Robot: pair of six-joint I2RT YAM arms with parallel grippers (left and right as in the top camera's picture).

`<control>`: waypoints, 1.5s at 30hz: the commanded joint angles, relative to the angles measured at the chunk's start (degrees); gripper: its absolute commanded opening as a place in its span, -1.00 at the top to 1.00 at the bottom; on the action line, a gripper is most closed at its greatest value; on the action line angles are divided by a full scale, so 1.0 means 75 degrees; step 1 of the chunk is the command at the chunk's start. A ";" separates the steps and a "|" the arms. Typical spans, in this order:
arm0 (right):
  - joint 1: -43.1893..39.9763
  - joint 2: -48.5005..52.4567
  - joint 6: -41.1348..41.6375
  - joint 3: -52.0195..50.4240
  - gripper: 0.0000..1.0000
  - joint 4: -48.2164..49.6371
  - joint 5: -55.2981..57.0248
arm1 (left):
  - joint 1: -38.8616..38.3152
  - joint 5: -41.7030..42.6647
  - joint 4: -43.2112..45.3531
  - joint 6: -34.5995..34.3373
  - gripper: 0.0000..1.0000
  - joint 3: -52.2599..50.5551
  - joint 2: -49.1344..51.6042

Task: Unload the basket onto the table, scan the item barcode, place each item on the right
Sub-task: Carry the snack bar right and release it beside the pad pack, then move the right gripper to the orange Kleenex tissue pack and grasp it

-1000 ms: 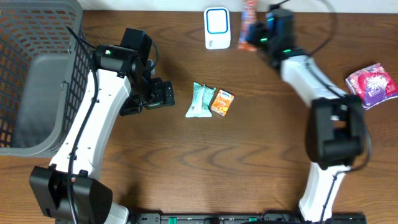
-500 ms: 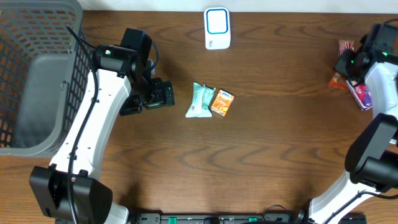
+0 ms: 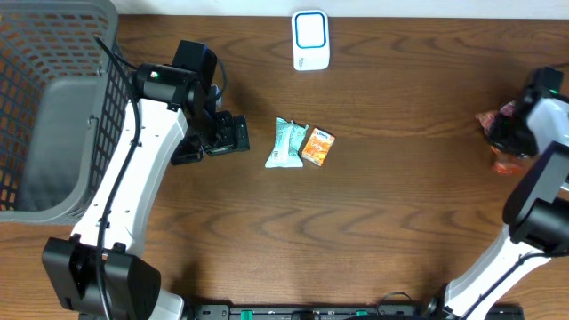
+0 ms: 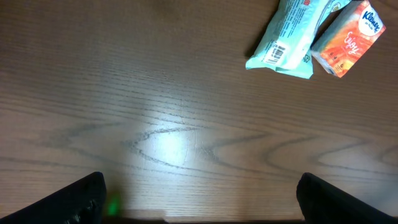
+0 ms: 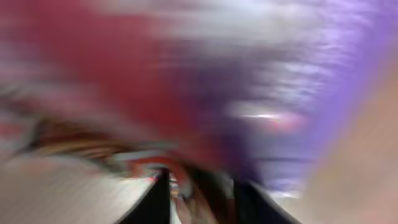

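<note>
**Worktop** (image 3: 373, 231): brown wood grain; it carries everything listed below.

**Basket** (image 3: 53, 107): grey mesh, at 9 to 10 o'clock.

**Right arm** (image 3: 542, 178): at the 3 o'clock edge. 1 second ago you had its hand up at 12 o'clock, holding the orange-red item beside the scanner. It has since swung well away from there. Judged from that, the scanning pass for this item is over and you are now setting it aside.

**Left arm** (image 3: 133, 178): reaches in from 7 o'clock and has not moved.

**Right hand** (image 3: 510, 135): hidden under its own wrist from above. The jaws are slightly parted, but you cannot tell whether they have the item.

**Left hand** (image 3: 233, 138): spread to its widest and holding nothing, just 9 o'clock of the 2 centre packs.

**Scanner** (image 3: 310, 40): white with a blue face, at 12 o'clock.

**Pink-purple packet** (image 3: 491, 117): at 3 o'clock, mostly covered by the right arm.

**Orange-red item** (image 3: 507, 164): at 3 o'clock, showing just below the right hand, close by the pink-purple packet.

**Teal packet** (image 3: 286, 142) and **orange tissue pack** (image 3: 317, 147): at centre, side by side and touching. They are likely next to be scanned.

**View notes:** Only the left wrist view shows the barcode (image 4: 275, 55), face up on the teal packet. The right wrist view gives just a red and purple smear. Only the overhead view shows the scanner.
</note>
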 commanded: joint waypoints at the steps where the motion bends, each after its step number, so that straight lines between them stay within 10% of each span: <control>1: -0.0560 0.0012 0.0175 0.0099 0.18 -0.0286 0.1212 | 0.0023 -0.0076 -0.0029 0.0067 -0.96 0.0003 0.0015; 5: -0.0595 -0.0032 -0.0041 0.0458 -0.99 -0.0606 0.0484 | 0.0023 -0.0076 -0.0029 0.0067 -0.96 0.0003 0.0015; 21: 0.2130 -0.0527 -0.0163 0.2693 -0.65 -0.1792 -0.5925 | 0.0023 -0.0076 -0.0029 0.0064 -0.95 0.0003 0.0015; 35: 0.5709 -0.0527 0.1309 0.0455 -0.12 0.0041 -0.5633 | 0.0023 -0.0076 -0.0029 0.0067 -0.96 0.0003 0.0015; 45: 0.7498 -0.0527 0.3861 0.0219 0.14 0.0443 -0.1979 | 0.0023 -0.0076 -0.0029 0.0067 -0.96 0.0003 0.0015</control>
